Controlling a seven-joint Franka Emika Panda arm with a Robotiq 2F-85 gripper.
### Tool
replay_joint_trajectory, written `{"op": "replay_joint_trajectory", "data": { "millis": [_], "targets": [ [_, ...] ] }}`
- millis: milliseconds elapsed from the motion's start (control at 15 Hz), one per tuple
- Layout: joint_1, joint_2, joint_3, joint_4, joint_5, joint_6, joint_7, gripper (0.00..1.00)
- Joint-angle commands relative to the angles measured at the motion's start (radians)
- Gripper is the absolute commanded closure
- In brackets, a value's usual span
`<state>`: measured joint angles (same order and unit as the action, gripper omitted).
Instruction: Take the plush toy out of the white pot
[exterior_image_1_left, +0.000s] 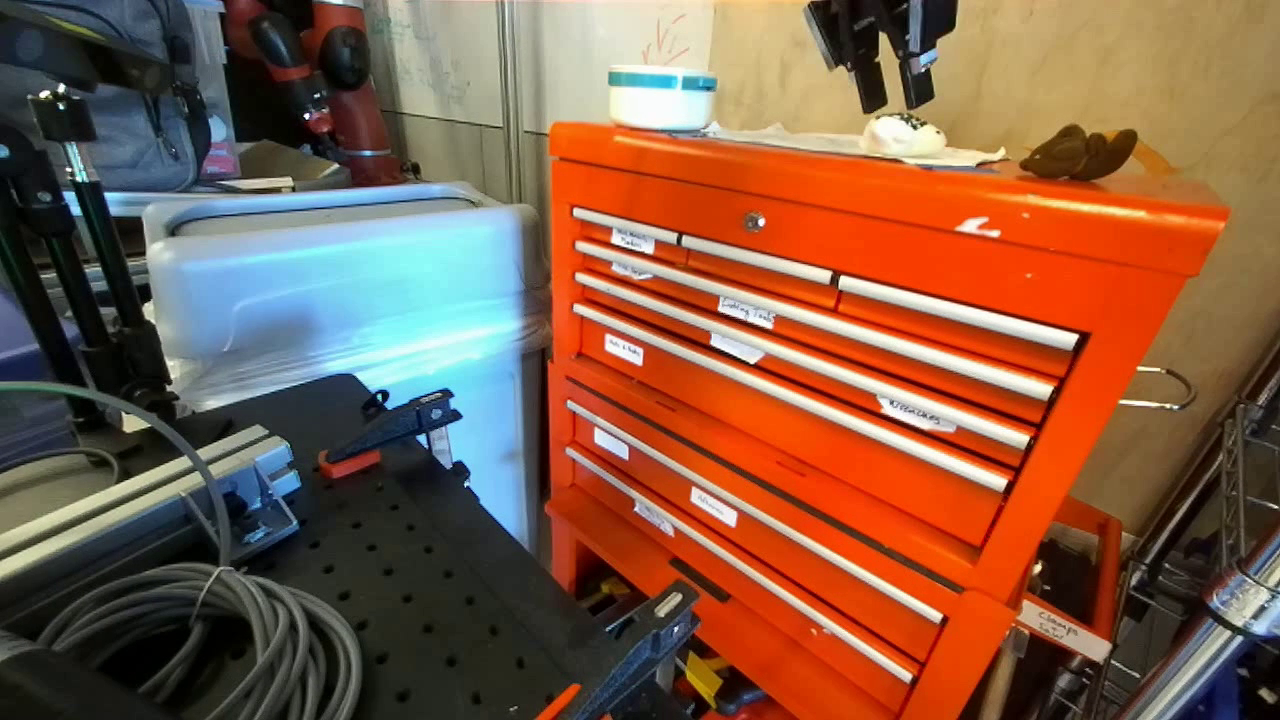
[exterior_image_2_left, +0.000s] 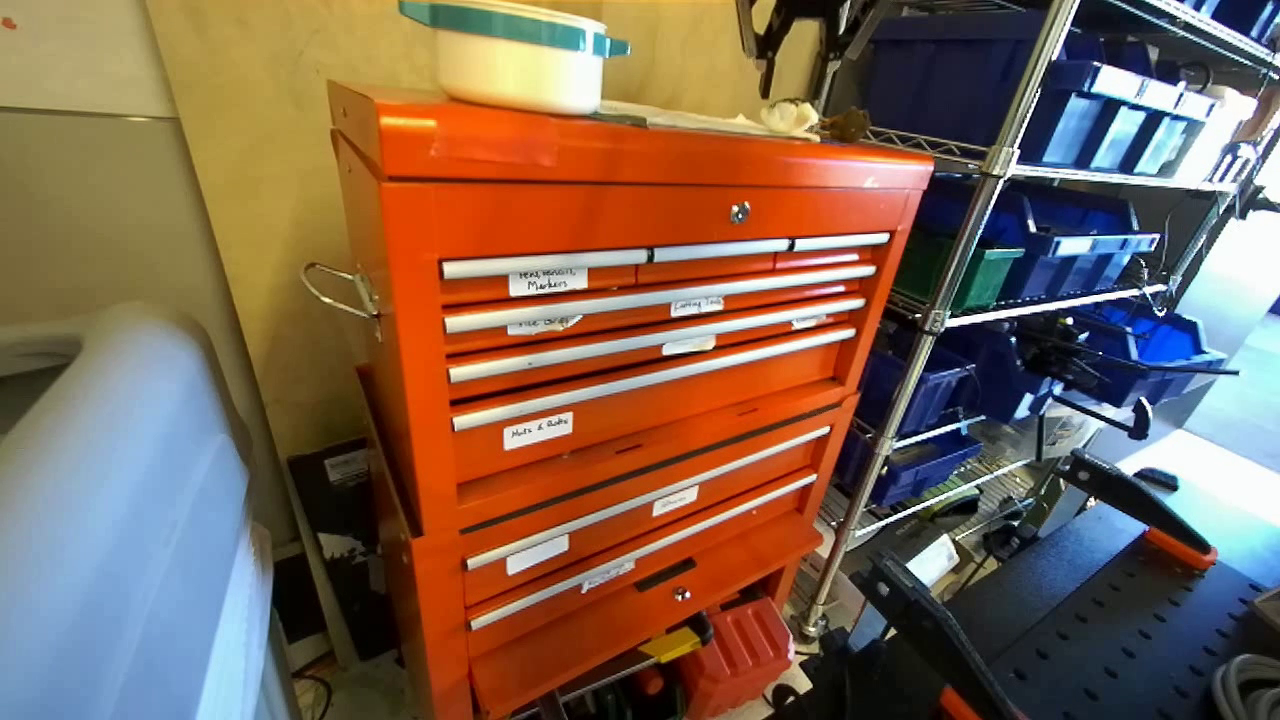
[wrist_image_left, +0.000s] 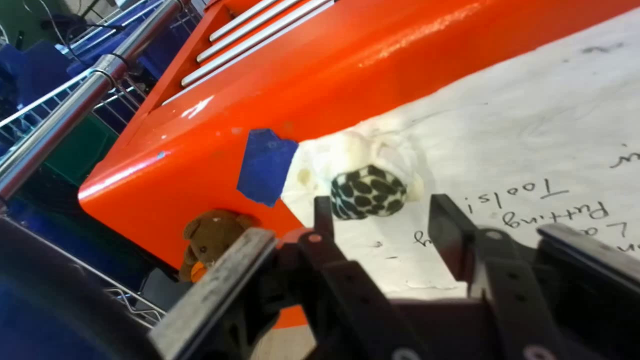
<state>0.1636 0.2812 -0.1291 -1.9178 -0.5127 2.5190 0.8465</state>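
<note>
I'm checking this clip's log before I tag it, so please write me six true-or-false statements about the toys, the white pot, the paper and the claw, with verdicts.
1. The white pot stands on the orange tool chest. True.
2. The claw is open above the spotted white toy. True.
3. The spotted white toy lies inside the white pot. False: it lies outside, on the paper.
4. The claw is shut on a brown bear. False: it is open, and the brown bear lies on the tool chest.
5. A blue patch touches the paper's edge. True.
6. The pot is plain white all over. False: it has a teal band near its top.
</note>
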Motion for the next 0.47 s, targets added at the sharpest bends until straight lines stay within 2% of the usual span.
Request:
{"op": "replay_joint_trajectory", "data": {
  "millis": [0, 67, 133, 200, 267, 333, 400],
  "targets": [
    [-0.042, -0.083, 0.042, -0.010, 0.135, -0.029, -0.119, 0.17],
    [-0.057, -0.107, 0.054, -0.015, 0.195, -0.044, -0.173, 0.08],
    [-0.084, -0.142, 0.080, -0.028, 0.306, -0.073, -0.284, 0.02],
    [-0.124, -0.174, 0.131, -0.043, 0.382, -0.119, -0.353, 0.00],
    [-0.115, -0.197, 0.106, -0.041, 0.459, -0.181, -0.433, 0.00],
    [-0.087, -0.123, 0.084, -0.003, 0.349, -0.109, -0.313, 0.04],
    [-0.100, -0.149, 0.094, -0.004, 0.400, -0.151, -0.370, 0.00]
  ]
}}
